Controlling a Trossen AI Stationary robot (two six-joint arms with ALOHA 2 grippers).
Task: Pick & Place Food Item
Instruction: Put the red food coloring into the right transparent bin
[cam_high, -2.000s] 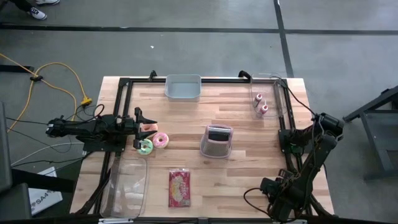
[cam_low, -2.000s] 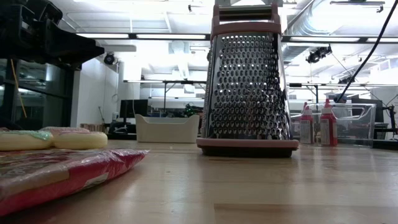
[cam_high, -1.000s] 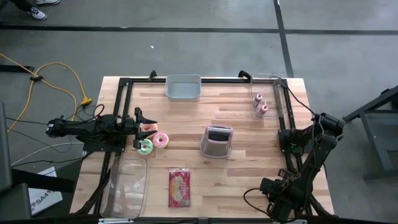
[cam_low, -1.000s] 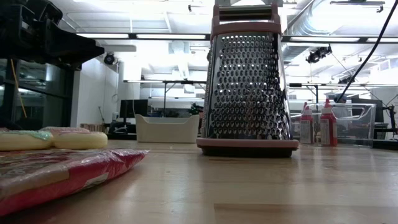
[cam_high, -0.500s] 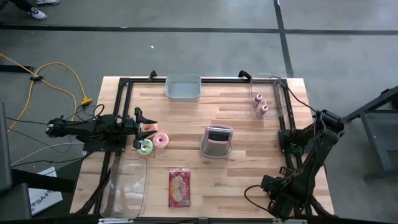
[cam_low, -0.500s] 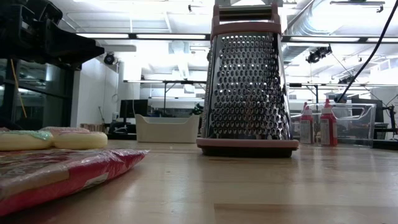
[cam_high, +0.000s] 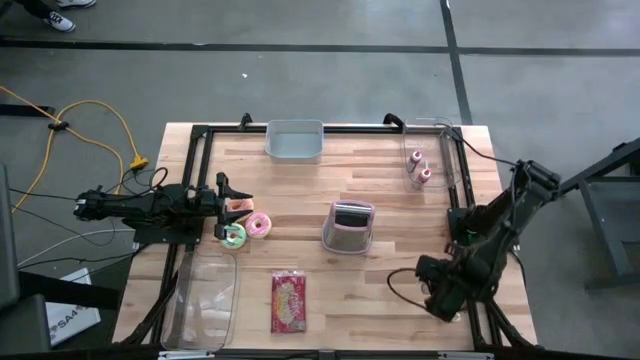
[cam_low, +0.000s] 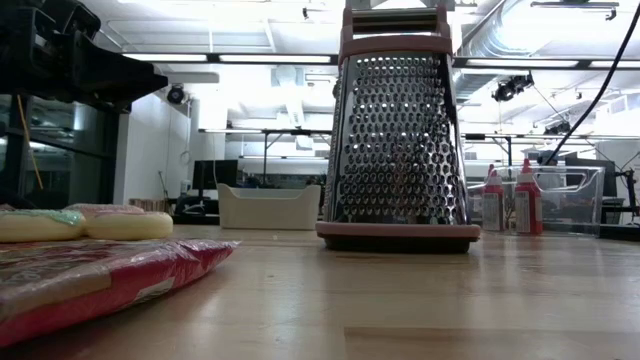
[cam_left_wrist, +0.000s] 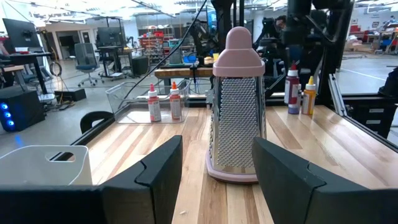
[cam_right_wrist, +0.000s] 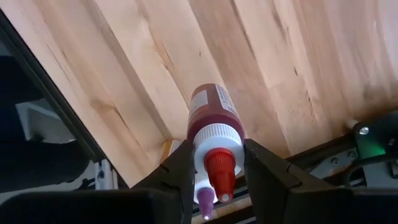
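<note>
My right gripper (cam_high: 440, 293) hangs over the table's near right corner, shut on a red sauce bottle (cam_right_wrist: 209, 111) with a white cap and red nozzle. In the left wrist view the right arm stands beyond the grater, over a red bottle (cam_left_wrist: 291, 84) and a yellow bottle (cam_left_wrist: 309, 94). My left gripper (cam_high: 238, 200) waits open and level at the table's left edge, touching nothing. A green donut (cam_high: 232, 236) and a pink donut (cam_high: 259, 225) lie flat on the table just in front of it. My right gripper pinches the sauce bottle at its white cap (cam_right_wrist: 217, 138), one finger (cam_right_wrist: 180, 171) on each side. The fingers come from above, pointing down. The bottle stays upright below them, its body toward the wooden table; whether its base is clear of the wood I cannot tell.
A pink-framed box grater (cam_high: 349, 227) stands mid-table. A red snack packet (cam_high: 288, 302) lies near the front edge, beside a clear tub (cam_high: 205, 300). A grey bin (cam_high: 295, 140) sits at the far edge. A clear container (cam_high: 432, 155) with two bottles stands far right.
My right arm has swung toward the table's far edge and a little inward while rising, still shut on the bottle. The motion came mostly in the last half second.
</note>
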